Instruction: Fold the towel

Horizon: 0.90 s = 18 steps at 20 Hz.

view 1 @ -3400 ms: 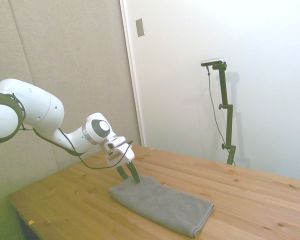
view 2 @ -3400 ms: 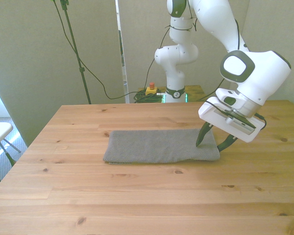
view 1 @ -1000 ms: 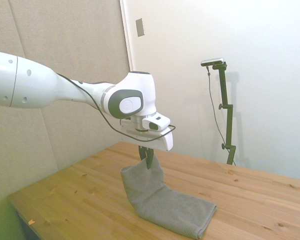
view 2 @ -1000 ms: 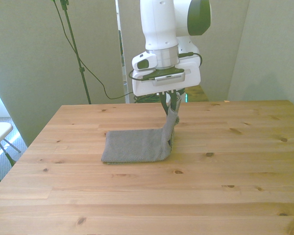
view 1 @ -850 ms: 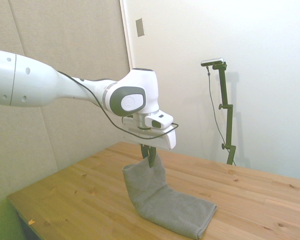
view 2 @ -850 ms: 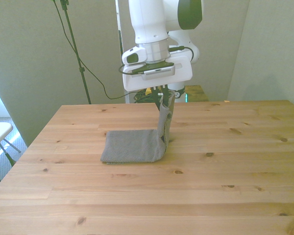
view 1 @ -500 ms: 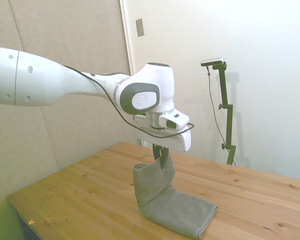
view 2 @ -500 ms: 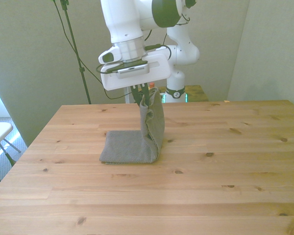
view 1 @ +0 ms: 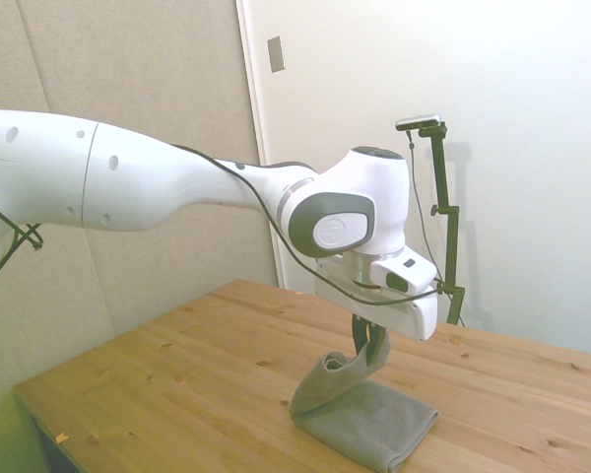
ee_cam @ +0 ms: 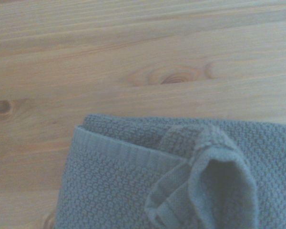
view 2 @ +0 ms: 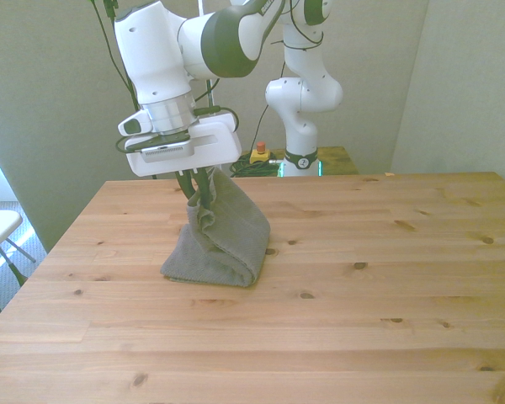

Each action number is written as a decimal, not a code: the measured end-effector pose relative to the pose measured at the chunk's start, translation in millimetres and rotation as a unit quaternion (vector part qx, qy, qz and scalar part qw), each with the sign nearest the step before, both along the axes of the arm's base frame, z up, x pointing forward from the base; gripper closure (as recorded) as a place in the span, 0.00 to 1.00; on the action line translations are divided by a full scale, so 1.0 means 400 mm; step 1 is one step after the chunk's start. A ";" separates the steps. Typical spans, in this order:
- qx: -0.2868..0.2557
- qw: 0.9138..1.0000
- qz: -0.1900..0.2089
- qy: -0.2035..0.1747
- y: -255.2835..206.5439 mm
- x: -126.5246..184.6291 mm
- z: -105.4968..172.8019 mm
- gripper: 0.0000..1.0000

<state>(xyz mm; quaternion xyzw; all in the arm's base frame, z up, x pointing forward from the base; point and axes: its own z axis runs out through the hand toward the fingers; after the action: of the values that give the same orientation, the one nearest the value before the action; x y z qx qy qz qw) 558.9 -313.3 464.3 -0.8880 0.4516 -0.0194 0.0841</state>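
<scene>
One camera stands off to the side of the wooden table (view 1: 197, 365), looking across it toward a white wall. Another faces the robot from across the table (view 2: 387, 328) — slightly raised, looking down. The wrist camera looks down from close by. All three share the grey towel (view 1: 369, 419) (view 2: 227, 240) (ee_cam: 133, 186).

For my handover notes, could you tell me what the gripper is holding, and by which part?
The gripper holds the towel by one bunched end, lifted over the part lying on the table.

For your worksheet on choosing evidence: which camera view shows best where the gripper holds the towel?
The front view: the gripper pinches the towel's raised end. The side view shows this partly hidden; the wrist view shows only cloth and table.
</scene>
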 end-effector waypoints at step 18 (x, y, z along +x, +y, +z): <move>-0.003 0.997 -0.073 0.018 -0.076 -0.023 -0.018 0.00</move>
<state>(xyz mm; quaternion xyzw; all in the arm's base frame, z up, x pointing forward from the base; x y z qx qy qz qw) 549.9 -343.6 457.2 -0.8534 0.5163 -0.0112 0.0715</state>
